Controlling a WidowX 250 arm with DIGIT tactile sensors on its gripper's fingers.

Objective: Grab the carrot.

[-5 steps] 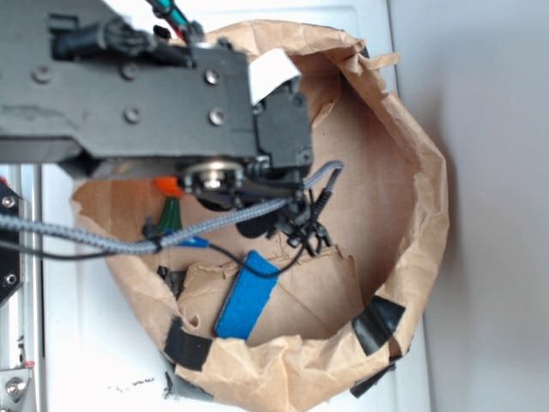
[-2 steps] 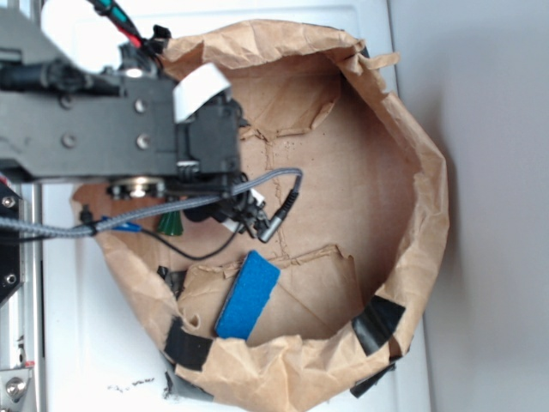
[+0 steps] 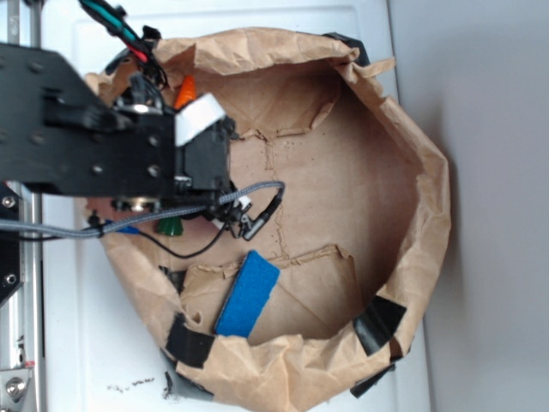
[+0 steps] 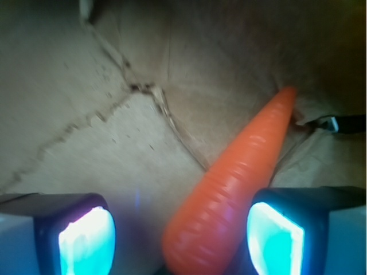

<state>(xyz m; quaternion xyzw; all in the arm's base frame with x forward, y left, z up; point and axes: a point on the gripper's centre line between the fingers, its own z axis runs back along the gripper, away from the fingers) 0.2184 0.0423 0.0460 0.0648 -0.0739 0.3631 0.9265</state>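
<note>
The carrot (image 4: 235, 189) is glossy orange and tapered. In the wrist view it lies on the brown paper between my fingers, its point running up and to the right. My gripper (image 4: 180, 240) is open around its thick end. The carrot sits close against the right pad (image 4: 274, 238), and a wide gap separates it from the left pad (image 4: 86, 240). In the exterior view my arm (image 3: 94, 146) covers most of the carrot. Only its orange tip (image 3: 184, 92) shows above the arm and its green stem (image 3: 170, 227) below.
Everything sits in a crumpled brown paper bag (image 3: 412, 172) with raised walls, patched with black tape (image 3: 377, 322). A flat blue block (image 3: 247, 293) lies at the bag's lower part. A grey cable (image 3: 232, 199) trails from the arm.
My arm has moved left in the exterior view. The carrot's orange tip now shows above the arm, and more of the bag floor is uncovered.
</note>
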